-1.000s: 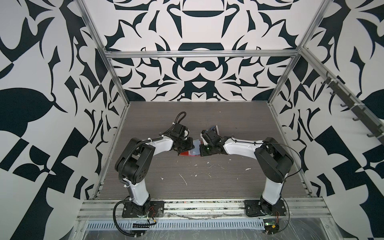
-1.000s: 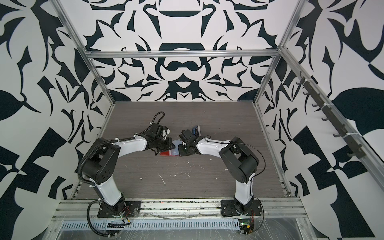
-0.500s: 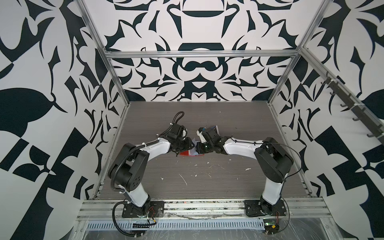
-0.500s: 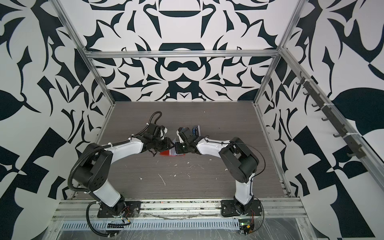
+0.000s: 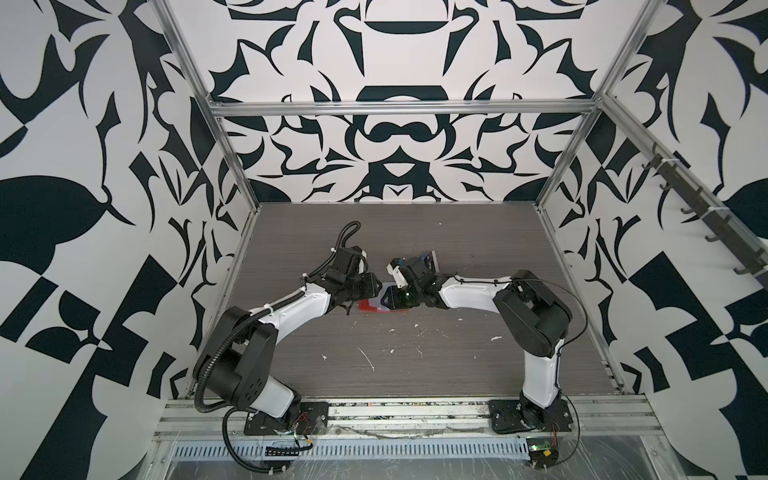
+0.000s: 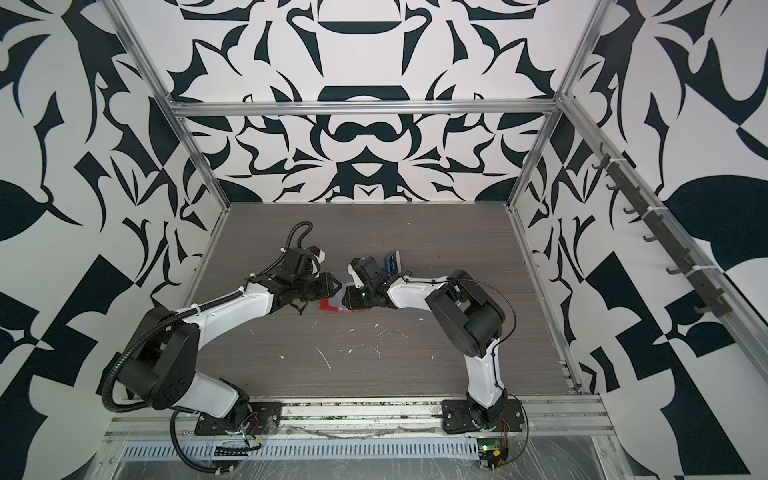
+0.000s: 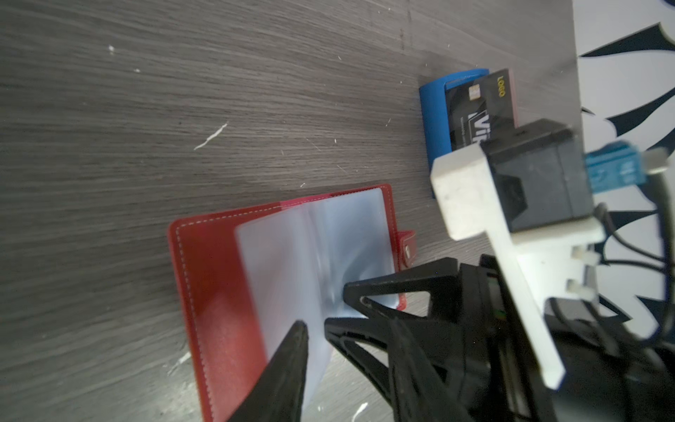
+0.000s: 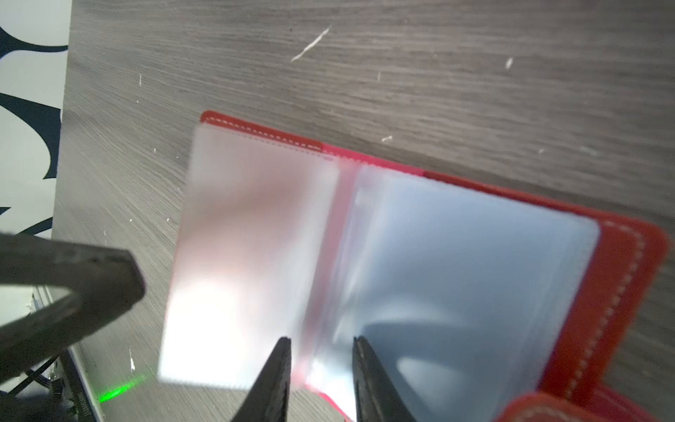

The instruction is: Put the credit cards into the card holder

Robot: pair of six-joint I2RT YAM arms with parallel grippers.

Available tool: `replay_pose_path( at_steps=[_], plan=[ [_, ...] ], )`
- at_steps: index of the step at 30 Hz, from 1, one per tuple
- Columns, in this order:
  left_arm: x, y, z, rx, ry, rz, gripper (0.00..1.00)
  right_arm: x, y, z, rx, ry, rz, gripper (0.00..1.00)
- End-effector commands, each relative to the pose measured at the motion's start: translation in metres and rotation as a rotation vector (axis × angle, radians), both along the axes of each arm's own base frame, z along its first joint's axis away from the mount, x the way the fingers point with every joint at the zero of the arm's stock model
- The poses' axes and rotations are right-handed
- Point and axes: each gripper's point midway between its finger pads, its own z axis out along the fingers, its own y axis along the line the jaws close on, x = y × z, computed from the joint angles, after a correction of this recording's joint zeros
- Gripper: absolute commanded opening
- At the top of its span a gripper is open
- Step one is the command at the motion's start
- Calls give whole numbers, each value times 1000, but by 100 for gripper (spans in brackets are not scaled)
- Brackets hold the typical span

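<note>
— The right claw (image 8: 318, 343) stood spread, astride a clear pocket leaf (image 8: 456, 274) of the card holder (image 8: 602, 292), which lay open on the table (image 7: 146, 109).
— The left claw (image 5: 369, 290)?
— Its own wrist view caught both fingers (image 7: 292, 361), standing apart. That view showed a dark credit card (image 7: 478, 106) in the blue rack (image 7: 433, 120); the right wrist view missed both.

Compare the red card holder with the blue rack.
The holder is red with white stitching; the rack is plain blue. The holder lies open like a booklet, clear pockets up; the rack has no cover. No card shows in the holder; the rack holds a dark card. Both rest on the table.
</note>
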Motion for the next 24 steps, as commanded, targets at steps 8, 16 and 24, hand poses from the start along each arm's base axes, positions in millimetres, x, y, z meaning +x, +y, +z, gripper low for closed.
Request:
replay_pose_path(
  at_steps=[8, 16, 24],
  plan=[
    [-5, 25, -59, 215, 143, 53, 22, 5, 1, 11, -25, -35, -22, 28],
    [-1, 20, -55, 219, 144, 35, 24, 10, -16, 50, -68, -136, -52, 33],
    [24, -18, 1, 87, 83, -49, 35, 24, -68, 86, -261, -226, -95, 36]
  ],
)
